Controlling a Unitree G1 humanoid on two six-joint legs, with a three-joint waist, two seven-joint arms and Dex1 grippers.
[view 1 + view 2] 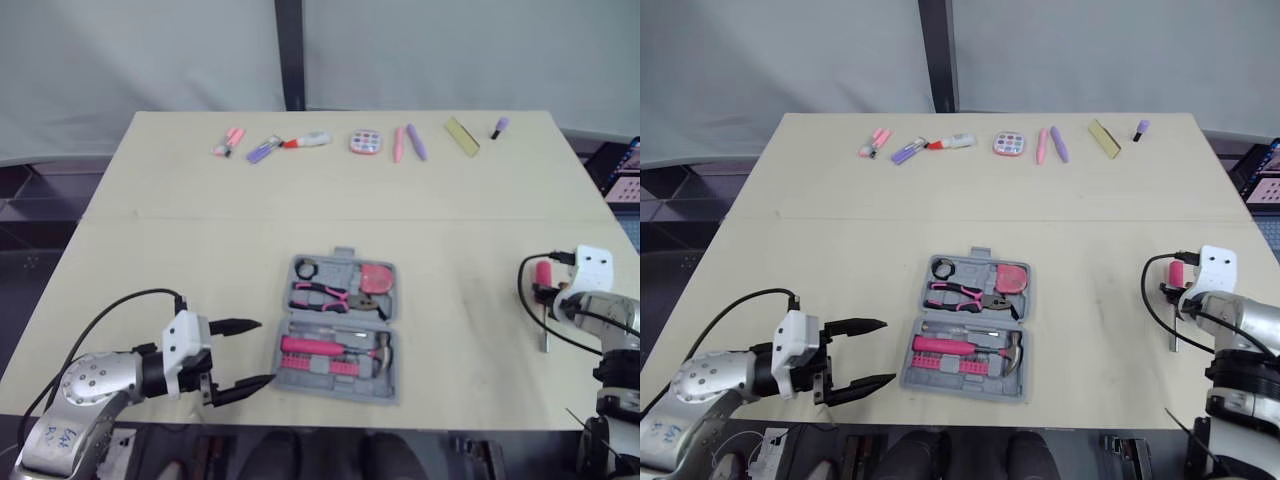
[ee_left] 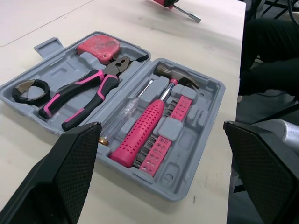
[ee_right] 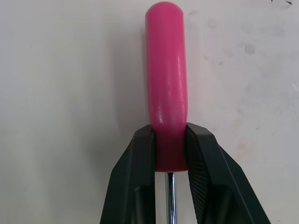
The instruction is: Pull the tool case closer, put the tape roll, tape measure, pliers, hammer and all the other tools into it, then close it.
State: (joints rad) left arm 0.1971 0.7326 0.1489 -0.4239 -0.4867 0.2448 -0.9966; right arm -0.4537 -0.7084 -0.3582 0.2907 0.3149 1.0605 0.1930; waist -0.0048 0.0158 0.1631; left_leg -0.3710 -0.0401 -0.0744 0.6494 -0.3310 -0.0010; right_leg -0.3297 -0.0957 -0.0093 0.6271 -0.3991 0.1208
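Note:
The grey tool case [image 1: 284,318] lies open flat near the table's front edge. Its far half holds a black tape roll [image 1: 305,268], pink-handled pliers [image 1: 322,296] and a red tape measure [image 1: 377,277]. Its near half holds a pink-handled hammer [image 1: 330,348] and a strip of bits [image 2: 161,150]. My left gripper [image 1: 262,351] stands open just left of the case, empty, its fingers pointing at the case. At the table's right side my right gripper [image 3: 169,133] is shut on the pink handle of a screwdriver [image 3: 167,88], whose steel shaft [image 1: 545,335] points toward the front edge.
A row of small items lines the far edge: pink and purple pens [image 1: 408,142], a round palette [image 1: 365,142], a yellow-green card [image 1: 462,136] and a small purple bottle [image 1: 499,127]. Bare tabletop [image 1: 200,250] lies between that row and the case.

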